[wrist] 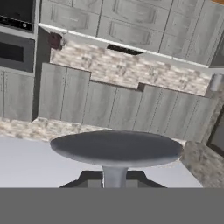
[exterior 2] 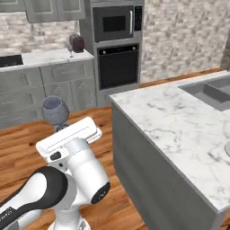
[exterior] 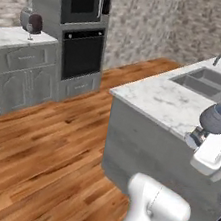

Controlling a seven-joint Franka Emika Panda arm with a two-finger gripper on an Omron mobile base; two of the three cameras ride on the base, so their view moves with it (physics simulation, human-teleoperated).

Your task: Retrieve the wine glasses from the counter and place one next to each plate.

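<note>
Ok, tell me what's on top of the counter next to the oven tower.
On the counter stand a dark toaster and, just in front of it, a wine glass. A black cooktop sits partway along it. The toaster covers whatever lies behind it.

The held glass (exterior: 216,118) hides its stem behind the hand (exterior: 199,137), its bowl is cut off in the hand view, and the second glass (exterior 2: 70,46) on the far tabletop (exterior 2: 45,57) is too small to make out.
</note>
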